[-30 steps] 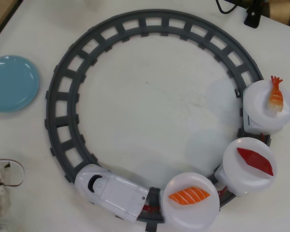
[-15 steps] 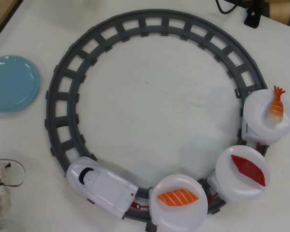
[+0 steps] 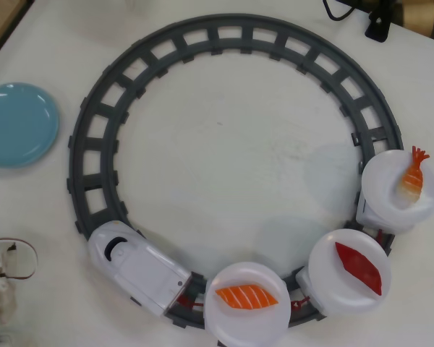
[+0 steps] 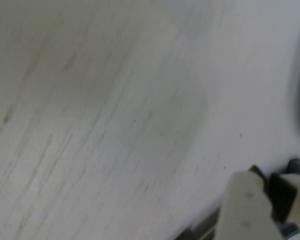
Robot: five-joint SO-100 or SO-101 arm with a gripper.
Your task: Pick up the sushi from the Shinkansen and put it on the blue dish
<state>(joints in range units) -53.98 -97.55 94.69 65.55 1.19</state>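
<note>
In the overhead view, the red sushi [image 3: 359, 268] lies on a white plate [image 3: 325, 289] at five o'clock on the grey track [image 3: 94, 130], between salmon [image 3: 246, 296] and shrimp [image 3: 412, 176] plates. The Shinkansen [image 3: 137, 267] sits at seven o'clock, the blue dish [image 3: 18, 124] at nine. The wrist view alone shows the gripper [image 4: 250, 210], blurred; finger spread unclear.

Overhead view: train [image 3: 139, 267] on track [image 3: 94, 144] lower left, pulling three plates with sushi [image 3: 359, 267] on each one [image 3: 347, 272]; dish [image 3: 18, 124] on counter [image 3: 231, 159] left of track.
</note>
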